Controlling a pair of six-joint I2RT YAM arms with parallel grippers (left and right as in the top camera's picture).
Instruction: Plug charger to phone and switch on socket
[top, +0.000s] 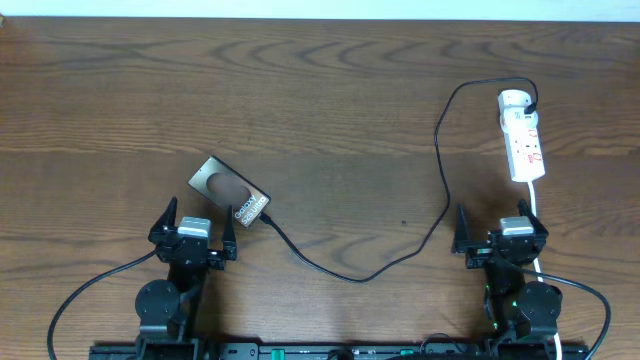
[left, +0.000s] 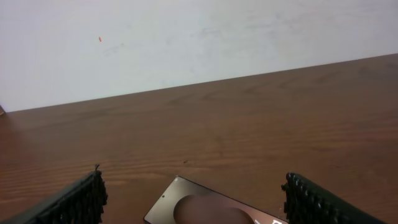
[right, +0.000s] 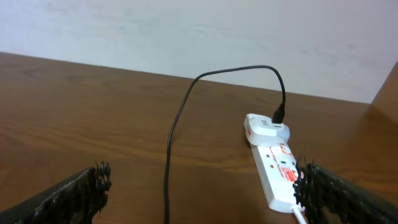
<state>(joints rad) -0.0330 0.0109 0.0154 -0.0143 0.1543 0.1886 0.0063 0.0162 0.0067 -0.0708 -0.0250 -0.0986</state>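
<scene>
Pressing the switch on the socket (top: 524, 140), far ahead of the right gripper (top: 500, 230), may slide the strip and tug the charger (top: 441, 190), whose tip meets the phone (top: 230, 192) beside the left gripper (top: 198, 222); seating cannot be confirmed. Both grippers stand wide, empty.

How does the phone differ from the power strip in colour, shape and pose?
The phone is glossy brown and broad; the power strip is white, narrow and long, with red marks. The phone lies slanted on the left side; the strip lies nearly straight on the right. Both lie flat on the table, and the black cable reaches each.
</scene>
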